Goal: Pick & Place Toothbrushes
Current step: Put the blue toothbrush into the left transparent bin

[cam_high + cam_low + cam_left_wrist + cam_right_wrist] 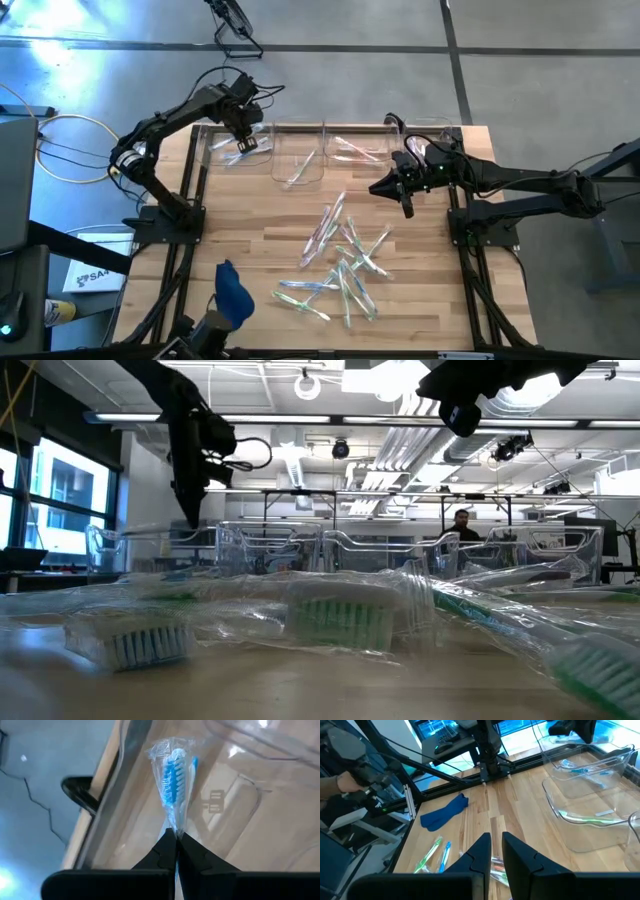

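The left gripper (176,837), fingers pinched on a blue brush (174,780), hangs over the far-left bin (225,150): release is next. The right gripper (405,200) hovers narrow and empty; the pile (340,265) lies mid-counter (250,240).

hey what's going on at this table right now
Two robot arms are sorting wrapped toothbrushes into clear bins. The left gripper is shut on a blue toothbrush and holds it over the leftmost bin at the table's far edge. The right gripper hangs above the table near the bins, its fingers slightly apart and holding nothing. A loose pile of toothbrushes waits mid-table, a few already lie in the bins, and a blue cloth sits at the near edge.
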Available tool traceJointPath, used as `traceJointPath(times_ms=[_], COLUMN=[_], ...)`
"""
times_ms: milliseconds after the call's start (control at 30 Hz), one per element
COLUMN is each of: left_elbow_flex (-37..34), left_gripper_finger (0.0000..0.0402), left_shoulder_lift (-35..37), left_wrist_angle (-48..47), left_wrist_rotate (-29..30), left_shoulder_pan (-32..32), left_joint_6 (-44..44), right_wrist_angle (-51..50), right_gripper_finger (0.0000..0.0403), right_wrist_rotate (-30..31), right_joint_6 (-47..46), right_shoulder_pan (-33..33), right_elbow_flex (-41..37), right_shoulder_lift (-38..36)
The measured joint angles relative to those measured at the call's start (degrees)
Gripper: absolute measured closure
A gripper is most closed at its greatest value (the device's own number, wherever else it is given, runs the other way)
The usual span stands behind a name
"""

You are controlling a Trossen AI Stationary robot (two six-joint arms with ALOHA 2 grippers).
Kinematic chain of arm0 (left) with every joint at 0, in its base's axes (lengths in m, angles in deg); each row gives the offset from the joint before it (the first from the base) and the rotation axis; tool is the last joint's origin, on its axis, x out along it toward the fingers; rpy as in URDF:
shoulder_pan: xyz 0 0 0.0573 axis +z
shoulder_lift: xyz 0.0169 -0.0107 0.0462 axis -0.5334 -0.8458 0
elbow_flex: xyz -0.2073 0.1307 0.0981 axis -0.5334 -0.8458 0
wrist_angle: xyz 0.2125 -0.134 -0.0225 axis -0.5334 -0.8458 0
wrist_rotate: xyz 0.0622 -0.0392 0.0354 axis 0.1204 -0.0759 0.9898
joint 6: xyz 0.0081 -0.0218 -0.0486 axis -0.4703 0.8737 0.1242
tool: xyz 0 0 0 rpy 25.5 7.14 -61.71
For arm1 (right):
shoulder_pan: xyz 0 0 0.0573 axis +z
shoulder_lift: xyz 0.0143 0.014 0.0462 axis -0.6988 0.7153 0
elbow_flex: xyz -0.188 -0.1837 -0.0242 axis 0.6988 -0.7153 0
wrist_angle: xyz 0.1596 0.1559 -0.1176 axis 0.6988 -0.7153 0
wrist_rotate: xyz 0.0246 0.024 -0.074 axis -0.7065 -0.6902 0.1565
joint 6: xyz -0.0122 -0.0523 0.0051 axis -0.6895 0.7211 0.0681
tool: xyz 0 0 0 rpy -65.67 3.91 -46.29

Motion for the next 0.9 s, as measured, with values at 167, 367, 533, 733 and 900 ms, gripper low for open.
traceJointPath(times_ms=[167,367,533,733,900], left_elbow_flex=[-2.31,-2.98,-2.96,-2.96,-2.96], left_gripper_finger=[0.0402,0.0402,0.0402,0.0402,0.0402], left_shoulder_lift=[-1.46,-3.16,-5.01,-5.71,-5.72], left_wrist_angle=[1.54,3.27,3.53,4.70,5.60], left_wrist_rotate=[0.37,-0.08,-0.48,-0.42,-0.39], left_shoulder_pan=[0.98,1.01,0.99,0.99,0.99], left_joint_6=[3.11,3.20,3.23,3.19,3.03], right_wrist_angle=[-0.02,-0.05,-0.41,-0.95,-0.99], right_gripper_finger=[0.0364,0.0364,0.0364,0.0364,0.0364], right_wrist_rotate=[0.00,0.01,0.00,0.02,0.00], right_joint_6=[0.00,-0.26,-0.26,-0.26,-0.26], right_shoulder_pan=[0.00,0.00,0.00,0.00,0.00], right_elbow_flex=[0.00,0.00,0.00,0.00,0.00], right_shoulder_lift=[0.00,-0.01,0.00,-0.01,0.00])
